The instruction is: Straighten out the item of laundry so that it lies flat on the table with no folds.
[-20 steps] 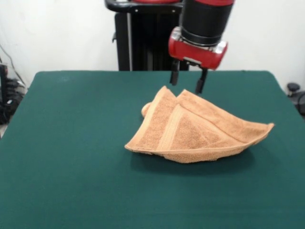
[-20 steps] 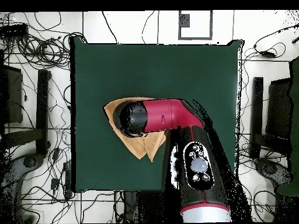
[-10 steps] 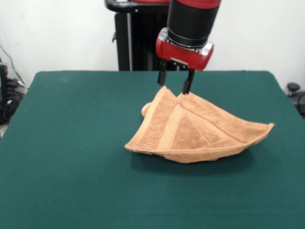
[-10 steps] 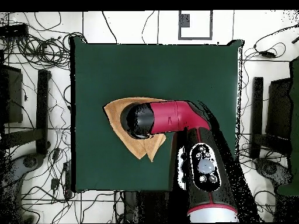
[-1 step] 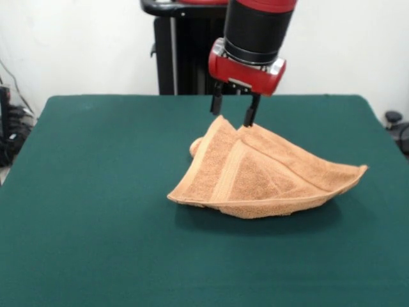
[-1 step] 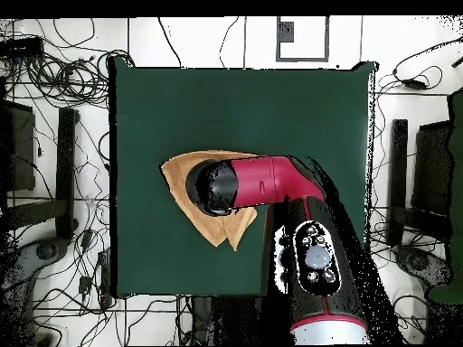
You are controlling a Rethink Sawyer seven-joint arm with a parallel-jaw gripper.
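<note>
Over table [image 5: 77,192] centre: towel [image 5: 262,176] w/ folds, peak at 12 o'clock. Gripper [image 5: 232,115], fingers apart, shifted toward 9 o'clock, now steady above peak; grasp prob. next.

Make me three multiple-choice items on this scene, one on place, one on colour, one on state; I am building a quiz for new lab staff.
1. Where is the gripper?
A. Just above the towel's far peak
B. Over the table's near edge
C. Off the table

2. What colour is the table?
A. Grey
B. Dark green
C. White

3. How does the towel lie?
A. Flat, fully spread
B. Rolled into a tube
C. Folded over, bunched

Answers: 1 A, its open fingers hang at the towel's upper corner. 2 B, green cloth covers it. 3 C, layers overlap and one edge lifts.
</note>
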